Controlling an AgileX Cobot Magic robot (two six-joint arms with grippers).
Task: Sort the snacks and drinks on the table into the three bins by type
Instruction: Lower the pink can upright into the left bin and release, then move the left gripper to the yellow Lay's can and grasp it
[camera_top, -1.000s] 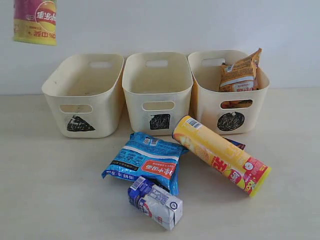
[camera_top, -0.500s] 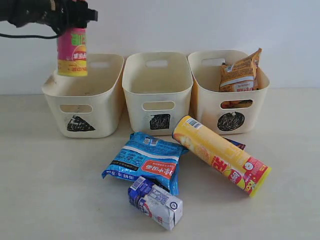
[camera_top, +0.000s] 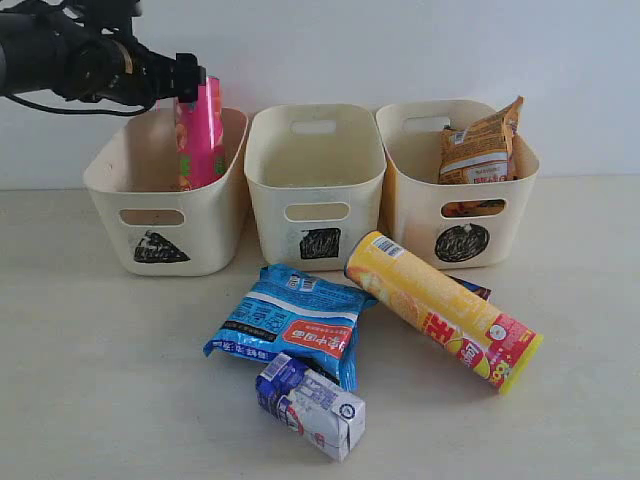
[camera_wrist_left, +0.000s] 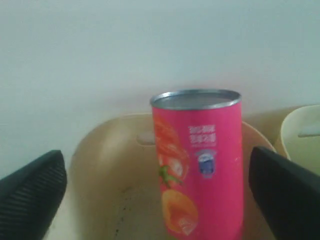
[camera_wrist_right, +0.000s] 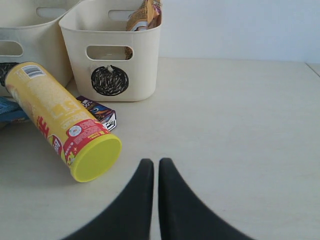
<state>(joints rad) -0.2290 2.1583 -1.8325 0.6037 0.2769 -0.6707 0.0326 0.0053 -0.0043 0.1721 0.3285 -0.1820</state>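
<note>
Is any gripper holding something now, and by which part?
Nothing is held. The left gripper is open around the pink tube, not gripping it; the right gripper is shut, empty.

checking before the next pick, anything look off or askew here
The pink chip tube stands slightly tilted in the triangle bin, poking above its rim. The yellow tube lies on its side over the dark purple carton, mostly hiding it.

My tool (camera_wrist_left: 157, 170) is spread wide: the dark fingers (camera_wrist_left: 35, 195) sit at opposite edges of frame, neither touching the pink chip tube (camera_wrist_left: 200, 165). Tube is upright, silver rim up, inside the cream bin (camera_wrist_left: 105, 160) (base is cut off by the frame, so floor contact unclear). Rim of a second bin (camera_wrist_left: 300, 132) is just beside it. Plain white wall (camera_wrist_left: 100, 50) behind.
</note>
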